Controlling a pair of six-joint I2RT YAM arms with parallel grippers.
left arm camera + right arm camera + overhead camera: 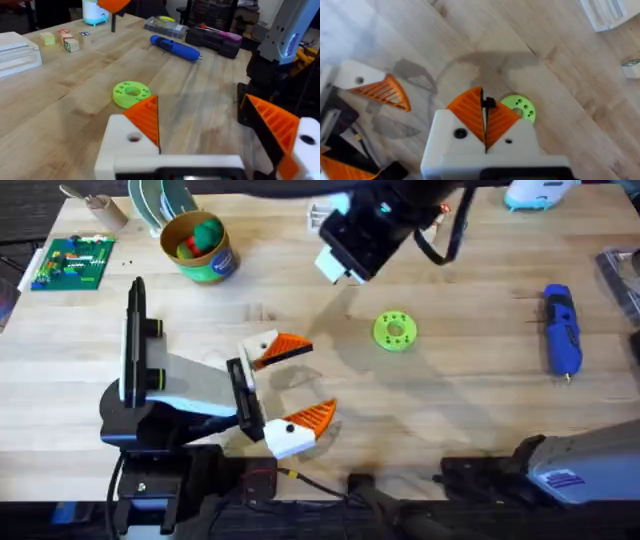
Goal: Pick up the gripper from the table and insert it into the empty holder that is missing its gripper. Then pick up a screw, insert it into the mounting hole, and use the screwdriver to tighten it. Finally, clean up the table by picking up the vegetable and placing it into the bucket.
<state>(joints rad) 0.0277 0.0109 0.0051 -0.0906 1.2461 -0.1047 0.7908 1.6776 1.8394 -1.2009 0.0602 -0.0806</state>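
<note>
The right gripper (485, 120) hangs above the tabletop (460, 410), jaws closed on a small dark screw (489, 103). The left gripper (290, 385) rests near the front edge, jaws open. The screwdriver (560, 330) lies near the right edge.

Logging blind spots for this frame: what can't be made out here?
- Right gripper, overhead: blurred close under the camera, and its own body hides the fingertips.
- Dark bit at the shut right fingertips, right wrist view: too small to identify.
- Bucket contents, overhead: red and green shapes, too small to name.
- Screwdriver tip, overhead: too small to make out.
</note>
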